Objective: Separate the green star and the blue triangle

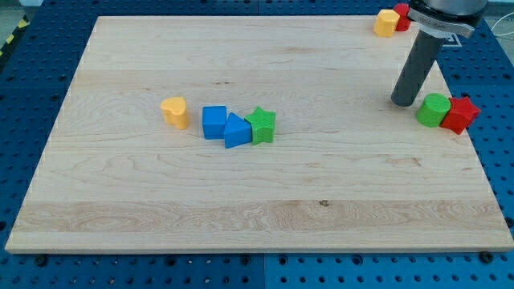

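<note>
The green star (pixel 262 125) lies near the board's middle, touching the right side of the blue triangle (pixel 236 131). A blue cube (pixel 214 122) touches the triangle's left side. My tip (pixel 404 102) rests on the board far to the right of this cluster, just left of a green round block (pixel 434 110).
A yellow heart-shaped block (pixel 175 111) sits left of the blue cube. A red star (pixel 460 114) touches the green round block at the right edge. A yellow block (pixel 386 22) and a red block (pixel 401 16) sit at the top right corner. The wooden board (pixel 241 209) ends in blue pegboard.
</note>
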`<move>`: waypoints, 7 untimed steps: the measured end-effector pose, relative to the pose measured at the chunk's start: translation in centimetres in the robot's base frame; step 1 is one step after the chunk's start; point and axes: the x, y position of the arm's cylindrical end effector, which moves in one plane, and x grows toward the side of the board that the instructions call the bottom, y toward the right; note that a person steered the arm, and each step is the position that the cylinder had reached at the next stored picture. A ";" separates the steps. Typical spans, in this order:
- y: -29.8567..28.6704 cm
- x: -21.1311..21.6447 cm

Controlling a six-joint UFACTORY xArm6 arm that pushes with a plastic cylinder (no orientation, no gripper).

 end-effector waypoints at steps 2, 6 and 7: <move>-2.5 -0.2; -4.5 -0.2; -4.9 -0.2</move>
